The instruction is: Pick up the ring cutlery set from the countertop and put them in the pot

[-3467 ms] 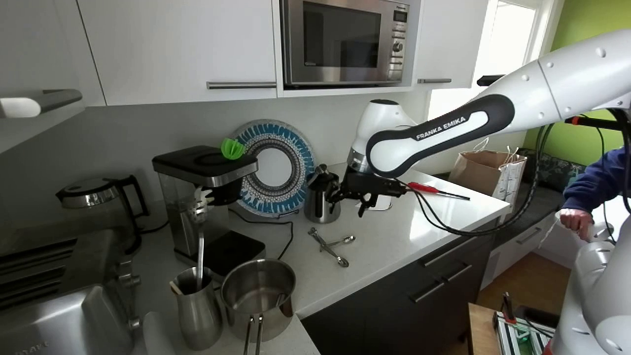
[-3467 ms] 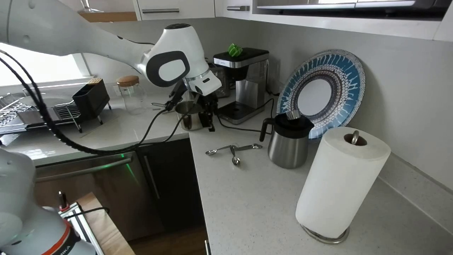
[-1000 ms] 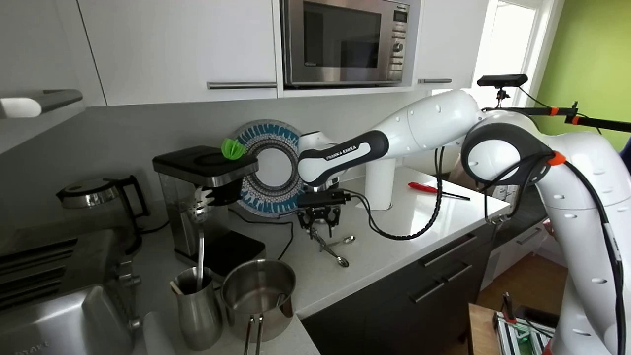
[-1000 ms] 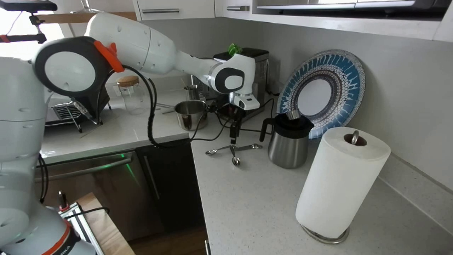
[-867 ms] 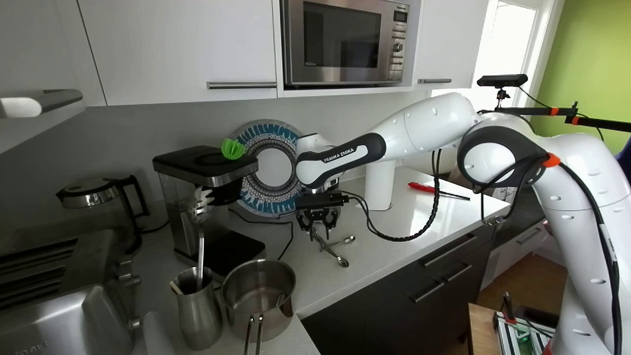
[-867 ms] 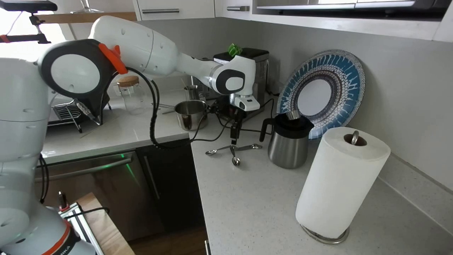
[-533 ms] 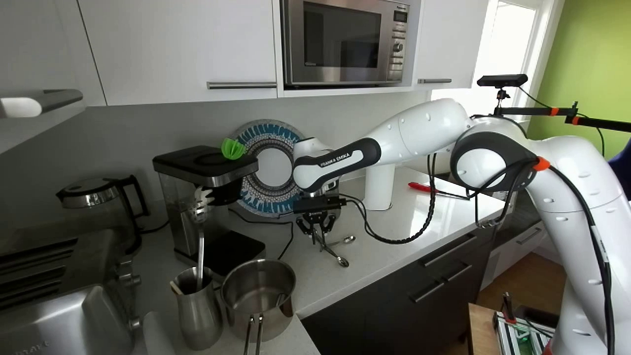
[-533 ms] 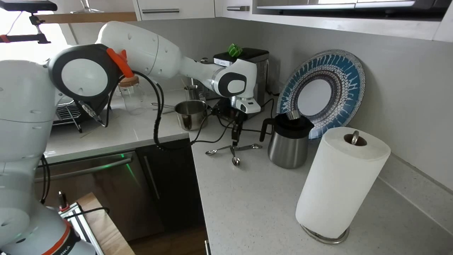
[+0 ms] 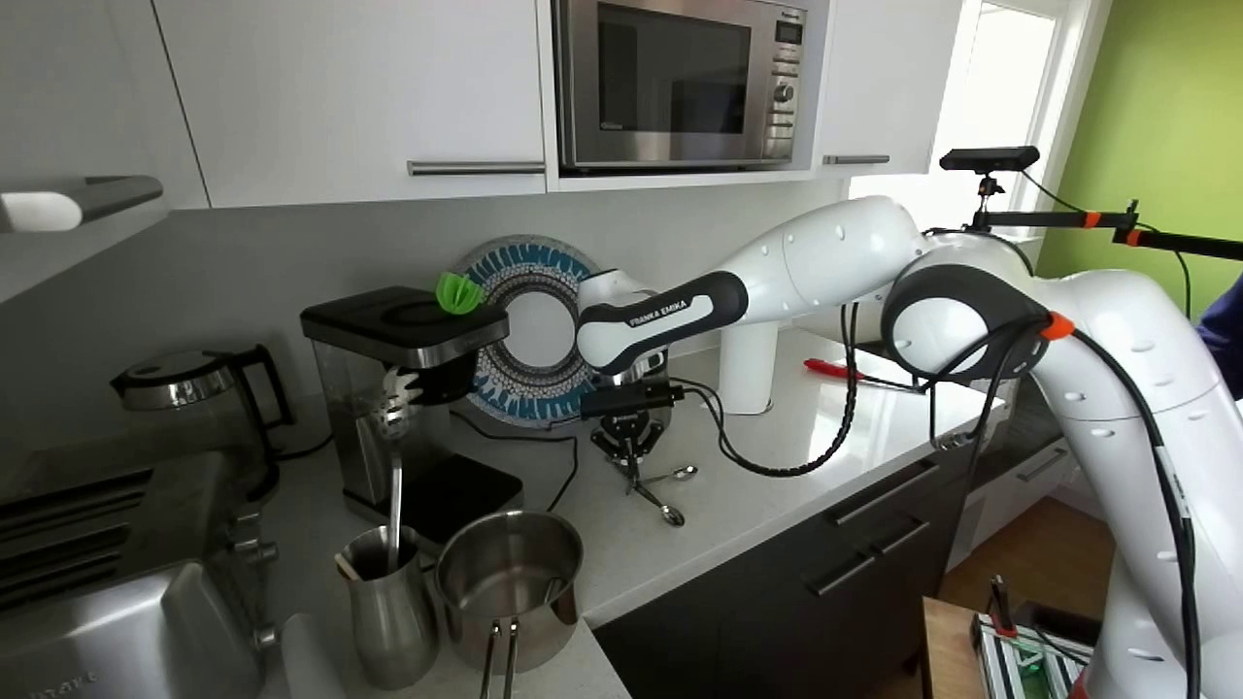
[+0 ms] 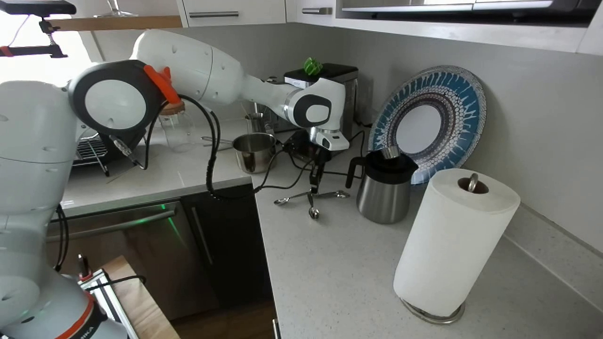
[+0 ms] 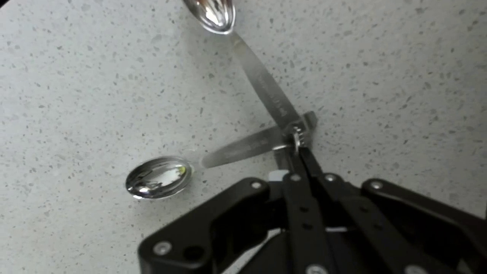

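The ring cutlery set (image 11: 268,91), silvery measuring spoons fanned out from a small ring, lies on the pale speckled countertop (image 10: 330,282). In the wrist view my gripper (image 11: 301,150) has its fingertips together at the joined end, with the ring caught between them. Part of the set is hidden under the fingers there. Both exterior views show the gripper (image 9: 632,474) pointing down at the hub of the set (image 10: 313,213), the spoon bowls still resting on the surface. The shiny pot (image 9: 549,631) stands near the counter's corner, its wide mouth facing up.
A steel jug (image 9: 393,631) with utensils stands against the pot's side, and a coffee machine (image 9: 403,388) is behind it. Close to the set are a steel carafe (image 10: 384,197) and a power cable (image 9: 573,466). A paper towel roll (image 10: 452,249) stands further along.
The gripper has come down over the set, and within the last second its fingers have gone from apart to together on the ring end. The spoons have shifted very slightly.
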Action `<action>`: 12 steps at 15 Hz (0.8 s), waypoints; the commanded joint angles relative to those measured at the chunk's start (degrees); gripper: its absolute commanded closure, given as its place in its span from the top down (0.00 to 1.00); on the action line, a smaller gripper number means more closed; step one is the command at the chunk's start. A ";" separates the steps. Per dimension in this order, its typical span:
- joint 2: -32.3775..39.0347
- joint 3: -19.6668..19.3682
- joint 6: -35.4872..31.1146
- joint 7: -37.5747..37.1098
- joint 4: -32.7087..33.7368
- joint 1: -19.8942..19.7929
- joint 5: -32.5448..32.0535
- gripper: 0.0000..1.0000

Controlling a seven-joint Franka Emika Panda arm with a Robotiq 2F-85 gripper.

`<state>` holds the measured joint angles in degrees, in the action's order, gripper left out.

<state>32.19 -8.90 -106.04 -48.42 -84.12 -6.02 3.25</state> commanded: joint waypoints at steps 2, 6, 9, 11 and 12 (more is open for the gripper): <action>-5.33 -0.76 -1.68 -0.80 -5.95 1.45 -0.53 0.01; -16.11 0.57 -7.28 2.64 -17.00 2.45 0.29 0.01; -24.32 0.86 -17.14 2.83 -24.75 3.23 0.34 0.01; -30.26 1.20 -23.41 3.26 -30.13 3.24 0.23 0.01; -33.31 1.54 -26.30 3.14 -32.84 3.46 -0.48 0.01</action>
<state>9.41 -7.97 -124.40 -46.07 -105.87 -2.87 3.26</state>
